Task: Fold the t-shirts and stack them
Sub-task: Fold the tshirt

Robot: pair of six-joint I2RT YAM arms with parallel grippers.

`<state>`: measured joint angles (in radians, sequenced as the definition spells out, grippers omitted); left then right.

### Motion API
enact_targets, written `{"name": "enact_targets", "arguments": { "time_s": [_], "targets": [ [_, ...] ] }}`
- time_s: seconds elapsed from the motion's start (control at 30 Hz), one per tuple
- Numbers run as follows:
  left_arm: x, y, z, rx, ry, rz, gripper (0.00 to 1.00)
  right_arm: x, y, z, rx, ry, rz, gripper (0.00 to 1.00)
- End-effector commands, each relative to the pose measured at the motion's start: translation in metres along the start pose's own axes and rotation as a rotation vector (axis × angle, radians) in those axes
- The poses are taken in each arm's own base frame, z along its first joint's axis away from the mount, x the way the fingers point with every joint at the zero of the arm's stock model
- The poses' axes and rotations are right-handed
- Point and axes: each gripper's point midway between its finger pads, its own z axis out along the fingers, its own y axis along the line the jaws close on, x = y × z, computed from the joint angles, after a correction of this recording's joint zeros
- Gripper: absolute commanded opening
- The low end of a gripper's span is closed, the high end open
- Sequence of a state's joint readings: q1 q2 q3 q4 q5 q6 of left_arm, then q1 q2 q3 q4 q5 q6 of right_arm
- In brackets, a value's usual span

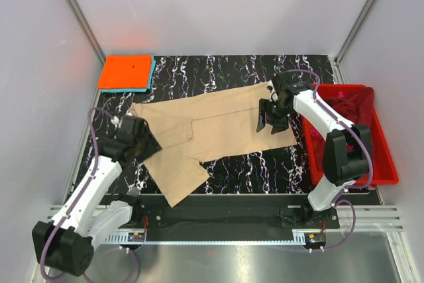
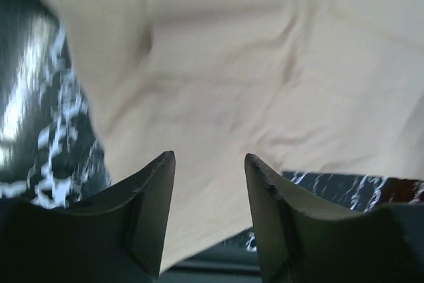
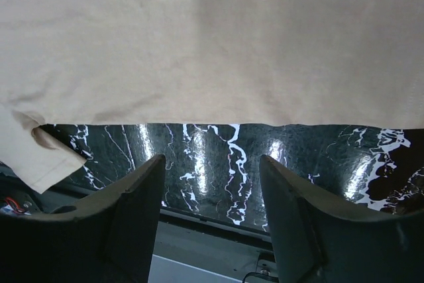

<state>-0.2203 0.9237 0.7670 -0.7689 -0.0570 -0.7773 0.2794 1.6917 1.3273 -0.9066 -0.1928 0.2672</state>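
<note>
**Desk:** What is the centre of the shot?

**Photographer:** A large tan t-shirt (image 1: 212, 130) lies across the middle of the table (image 1: 265, 164), running left to right. One flap trails toward the near edge on the left.

**Desk:** Is either arm holding it?

**Photographer:** No. The left fingers (image 2: 149, 203) stand partly apart just above the shirt's left side, and only loose cloth shows in the gap. The right fingers (image 3: 136, 210) are spread wider at the right-hand edge, with bare table between them and the hem just ahead. Neither pair grips anything.

**Desk:** How far along is the job?

**Photographer:** Partway, by the look of it. An orange t-shirt (image 1: 126, 71) sits folded on a light blue one (image 1: 153, 67) in the far left corner, so two seem done. The tan shirt is still to be folded and stacked. A red bin (image 1: 384, 150) at the right holds maroon cloth (image 1: 351, 104), probably more shirts waiting, though I cannot count them.

**Desk:** And the setting?

**Photographer:** The table is glossy black with white veining. Pale walls with metal frame posts close it in on three sides, and a metal rail runs along the near edge.
</note>
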Motion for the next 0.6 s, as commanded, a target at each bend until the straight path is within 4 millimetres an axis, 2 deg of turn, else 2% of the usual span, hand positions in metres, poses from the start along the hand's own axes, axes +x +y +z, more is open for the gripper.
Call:
{"name": "enact_targets", "arguments": {
  "time_s": [0.0, 0.07, 0.23, 0.33, 0.47, 0.57],
  "targets": [
    [0.047, 0.033, -0.003, -0.167, 0.088, -0.068, 0.52, -0.001, 0.018, -0.010, -0.096, -0.038, 0.000, 0.67],
    [0.075, 0.038, -0.006, -0.213, 0.150, -0.059, 0.54, 0.000, 0.020, -0.011, -0.108, -0.040, -0.002, 0.67],
    [0.119, 0.038, -0.001, -0.233, 0.251, -0.037, 0.55, 0.005, 0.022, -0.016, -0.126, -0.051, 0.010, 0.67],
    [0.128, 0.043, -0.005, -0.274, 0.257, -0.025, 0.55, 0.005, 0.013, -0.019, -0.076, -0.064, 0.007, 0.68],
    [0.147, 0.069, 0.001, -0.336, 0.278, -0.075, 0.52, 0.002, 0.011, -0.025, -0.059, -0.077, 0.013, 0.68],
    [0.143, 0.078, 0.006, -0.353, 0.234, -0.065, 0.49, 0.003, 0.013, -0.031, -0.070, -0.092, 0.021, 0.68]
  ]
}}
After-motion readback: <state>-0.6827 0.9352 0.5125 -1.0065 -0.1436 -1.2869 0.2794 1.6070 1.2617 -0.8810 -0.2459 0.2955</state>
